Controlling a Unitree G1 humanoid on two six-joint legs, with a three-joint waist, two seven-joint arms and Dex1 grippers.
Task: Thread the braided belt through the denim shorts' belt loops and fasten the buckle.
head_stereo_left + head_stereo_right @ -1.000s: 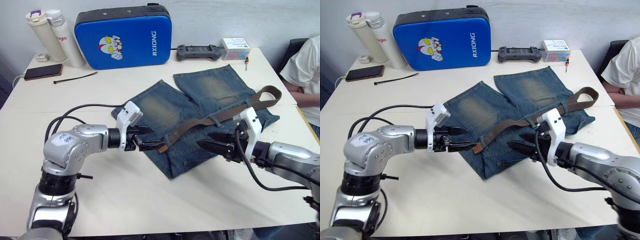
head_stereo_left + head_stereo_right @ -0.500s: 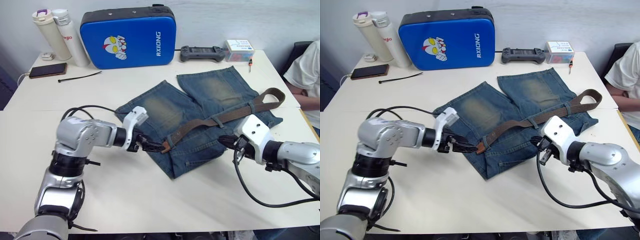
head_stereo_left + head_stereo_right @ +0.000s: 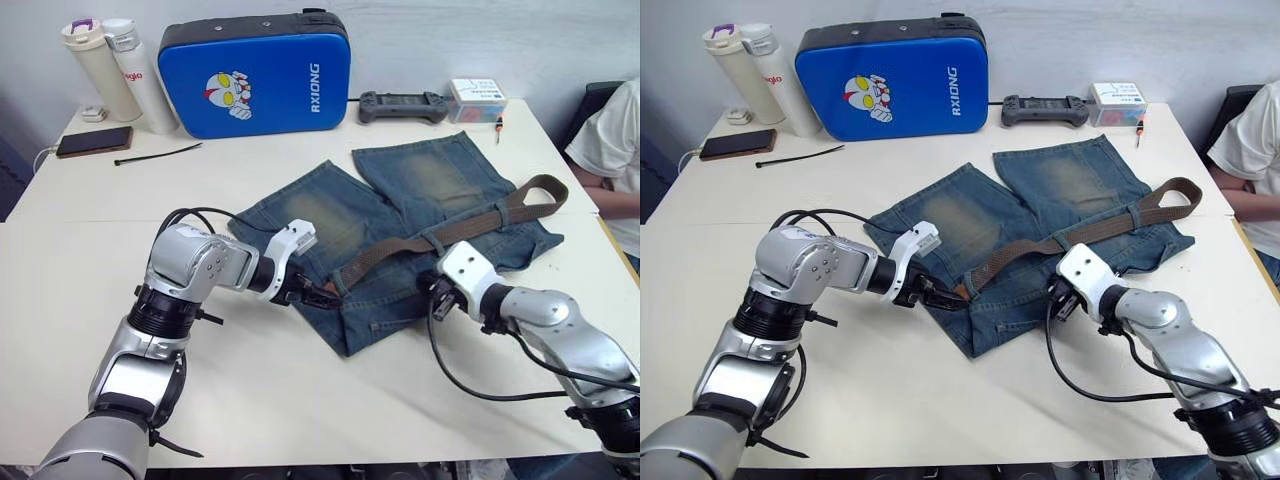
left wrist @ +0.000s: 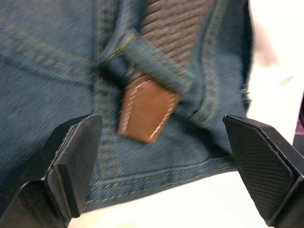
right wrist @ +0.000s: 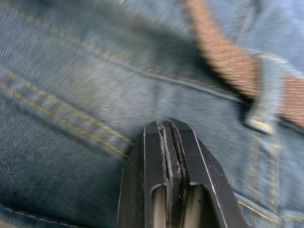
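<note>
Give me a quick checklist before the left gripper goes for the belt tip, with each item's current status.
1. Left gripper open: ok.
2. Tan tip of the braided belt between its fingers: ok.
3. Tip is past a belt loop: ok.
4. Right gripper shut, holding a pinch of the denim shorts: ok.
5. Buckle position: cannot tell.

One denim shorts (image 3: 400,230), one braided belt (image 3: 450,225), two bottles (image 3: 115,65), and perhaps three belt loops (image 4: 152,59).
</note>
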